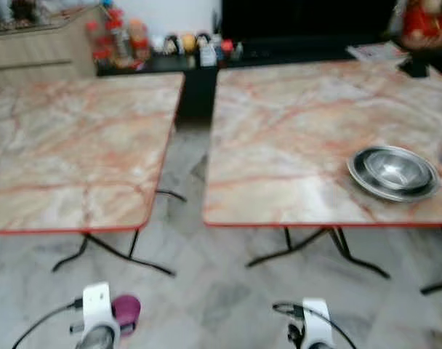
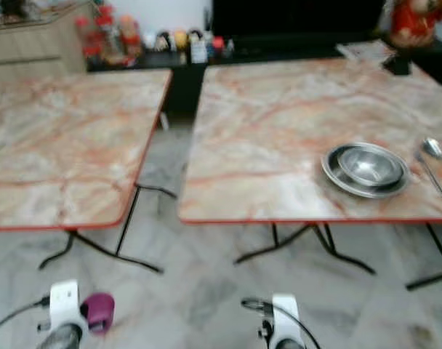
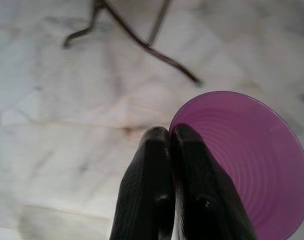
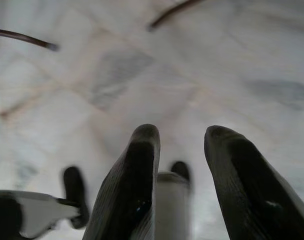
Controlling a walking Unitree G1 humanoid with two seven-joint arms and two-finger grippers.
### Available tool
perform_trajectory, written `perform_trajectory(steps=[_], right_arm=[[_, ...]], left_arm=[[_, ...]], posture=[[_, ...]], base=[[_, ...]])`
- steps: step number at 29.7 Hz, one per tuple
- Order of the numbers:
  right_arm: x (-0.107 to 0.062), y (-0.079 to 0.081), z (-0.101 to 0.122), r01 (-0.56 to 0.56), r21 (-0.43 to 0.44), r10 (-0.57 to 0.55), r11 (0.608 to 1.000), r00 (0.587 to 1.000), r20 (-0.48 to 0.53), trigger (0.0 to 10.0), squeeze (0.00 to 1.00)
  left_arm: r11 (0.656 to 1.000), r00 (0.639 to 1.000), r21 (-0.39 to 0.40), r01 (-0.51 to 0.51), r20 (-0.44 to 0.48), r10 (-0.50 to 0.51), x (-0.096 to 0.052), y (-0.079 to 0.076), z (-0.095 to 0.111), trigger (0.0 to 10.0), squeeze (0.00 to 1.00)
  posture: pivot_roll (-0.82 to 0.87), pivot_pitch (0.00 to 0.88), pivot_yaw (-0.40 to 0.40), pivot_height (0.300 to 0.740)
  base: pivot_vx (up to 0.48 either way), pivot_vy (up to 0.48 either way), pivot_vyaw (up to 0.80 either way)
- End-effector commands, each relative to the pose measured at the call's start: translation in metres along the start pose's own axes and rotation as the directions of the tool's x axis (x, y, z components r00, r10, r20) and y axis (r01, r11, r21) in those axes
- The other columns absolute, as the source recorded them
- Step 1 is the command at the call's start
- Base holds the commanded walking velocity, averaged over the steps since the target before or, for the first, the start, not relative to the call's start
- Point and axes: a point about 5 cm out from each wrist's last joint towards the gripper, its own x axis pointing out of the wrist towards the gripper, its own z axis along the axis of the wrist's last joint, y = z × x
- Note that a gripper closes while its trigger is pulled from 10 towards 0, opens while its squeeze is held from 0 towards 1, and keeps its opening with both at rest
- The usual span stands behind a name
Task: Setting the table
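Two marble-topped folding tables, the left table (image 1: pixel 75 145) and the right table (image 1: pixel 315 138), stand side by side on a pale marble floor (image 1: pixel 214 291). Toward four o'clock on the right table sits a steel plate (image 2: pixel 366 171) holding a steel bowl (image 2: pixel 369 166), with a spoon (image 2: pixel 433 148) just beside it at three o'clock. Low over the floor, the left gripper (image 3: pixel 170 137) pinches the rim of a purple cup (image 3: pixel 252 160), fingers together; the right gripper (image 4: pixel 182 137) hangs with fingers apart.
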Motion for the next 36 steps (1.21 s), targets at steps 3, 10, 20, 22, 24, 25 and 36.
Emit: perform_trajectory(steps=[3, 10, 20, 22, 24, 25, 36], right_arm=[[0.0010, 0.0015, 0.0052, -0.004, 0.008, 0.004, 1.000, 1.000, 0.021, 10.0, 0.00], [0.0013, 0.0025, 0.0063, -0.005, 0.013, 0.005, 1.000, 1.000, 0.025, 10.0, 0.00], [0.0006, 0.0000, 0.0041, 0.004, 0.015, -0.004, 1.000, 1.000, 0.021, 10.0, 0.00], [0.0005, -0.0004, 0.0041, 0.005, 0.016, -0.005, 1.000, 1.000, 0.022, 10.0, 0.00], [0.0005, -0.0007, 0.0041, 0.006, 0.016, -0.006, 1.000, 1.000, 0.022, 10.0, 0.00], [0.0004, -0.0010, 0.0040, 0.006, 0.017, -0.006, 1.000, 1.000, 0.022, 10.0, 0.00], [0.0008, 0.0013, 0.0048, 0.002, 0.016, -0.003, 1.000, 1.000, 0.024, 10.0, 0.00]], left_arm=[[1.000, 1.000, 0.018, 0.004, -0.022, -0.004, -0.0012, 0.0013, -0.0049, 10.0, 0.00], [1.000, 1.000, 0.015, 0.006, -0.021, -0.006, -0.0010, 0.0002, -0.0044, 10.0, 0.00], [1.000, 1.000, 0.016, 0.014, -0.024, -0.014, -0.0009, -0.0010, -0.0044, 10.0, 0.00], [1.000, 1.000, 0.015, 0.014, -0.024, -0.014, -0.0008, -0.0012, -0.0042, 10.0, 0.00], [1.000, 1.000, 0.014, 0.011, -0.024, -0.011, -0.0008, -0.0013, -0.0042, 10.0, 0.00], [1.000, 1.000, 0.011, 0.009, -0.026, -0.008, -0.0009, -0.0014, -0.0044, 10.0, 0.00], [1.000, 0.999, -0.010, 0.023, -0.032, -0.024, -0.0012, -0.0040, -0.0056, 10.0, 0.00]], posture=[[-0.20, 0.000, 0.086, 0.740], [-0.20, 0.000, 0.090, 0.740], [-0.21, 0.000, 0.091, 0.740], [-0.21, 0.000, 0.091, 0.740], [-0.21, 0.000, 0.089, 0.740], [-0.20, 0.000, 0.084, 0.740], [-0.20, 0.000, 0.078, 0.740]], base=[[0.000, -0.436, 0.00], [0.000, -0.437, 0.00], [0.000, -0.437, 0.00], [0.000, -0.437, 0.00], [0.000, -0.315, 0.00], [0.000, 0.000, 0.00], [0.000, 0.000, 0.00]])
